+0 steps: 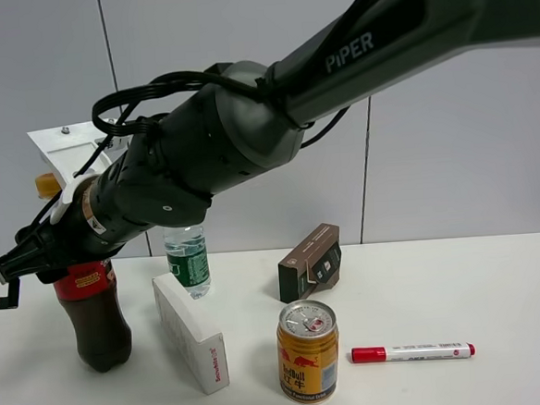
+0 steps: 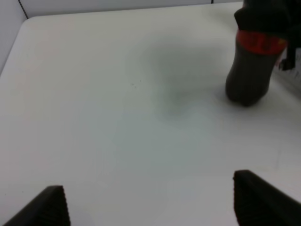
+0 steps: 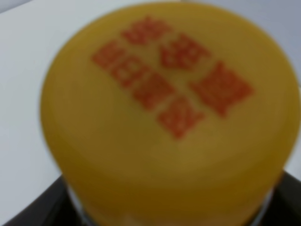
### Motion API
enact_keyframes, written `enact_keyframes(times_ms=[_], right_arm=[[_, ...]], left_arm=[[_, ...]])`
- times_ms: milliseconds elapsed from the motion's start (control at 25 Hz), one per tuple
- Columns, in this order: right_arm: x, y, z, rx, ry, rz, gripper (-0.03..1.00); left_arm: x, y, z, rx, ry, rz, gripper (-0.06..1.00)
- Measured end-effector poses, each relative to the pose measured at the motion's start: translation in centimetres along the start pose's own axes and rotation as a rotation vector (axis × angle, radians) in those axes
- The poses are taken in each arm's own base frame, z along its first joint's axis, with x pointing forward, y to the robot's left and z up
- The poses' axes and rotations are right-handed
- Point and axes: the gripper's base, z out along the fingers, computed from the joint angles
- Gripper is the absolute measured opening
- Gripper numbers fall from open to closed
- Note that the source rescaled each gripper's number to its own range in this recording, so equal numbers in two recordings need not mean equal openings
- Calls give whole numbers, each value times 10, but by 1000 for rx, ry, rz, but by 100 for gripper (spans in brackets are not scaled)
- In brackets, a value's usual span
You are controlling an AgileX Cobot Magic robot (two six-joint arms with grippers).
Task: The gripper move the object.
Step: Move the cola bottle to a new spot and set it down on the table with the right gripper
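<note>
The cola bottle [image 1: 95, 319], with dark liquid, a red label and an orange-yellow cap [image 1: 46, 185], stands at the table's left. My right gripper [image 1: 60, 254] reaches across from the right and is shut around the bottle's upper part, above the red label. The right wrist view is filled by the yellow cap [image 3: 164, 117] with red characters. The left wrist view shows the bottle [image 2: 249, 70] far off, with the dark gripper on its top. My left gripper [image 2: 150, 202] is open and empty over bare table; its dark fingertips [image 2: 51, 207] show at the frame edge.
A green-labelled water bottle [image 1: 188, 259] stands behind a white box [image 1: 191, 333] just right of the cola. A gold Red Bull can [image 1: 308, 351], a red marker [image 1: 412, 352] and a brown box [image 1: 309, 262] lie on the white table [image 1: 498, 279].
</note>
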Motion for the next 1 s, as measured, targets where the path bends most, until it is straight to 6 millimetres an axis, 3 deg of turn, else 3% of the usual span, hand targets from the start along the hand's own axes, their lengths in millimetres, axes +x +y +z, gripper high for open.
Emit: enact_keyframes(times_ms=[320,560,1000], right_arm=[[0,0,0,2,1,1,0],[-6,-2,-3,21,0,0,13],[-5,-4,-4,44,19,0,15]], left_arm=[[0,0,0,0,0,0,100],[0,0,0,0,0,0,100],[0,0,0,0,0,0,100]])
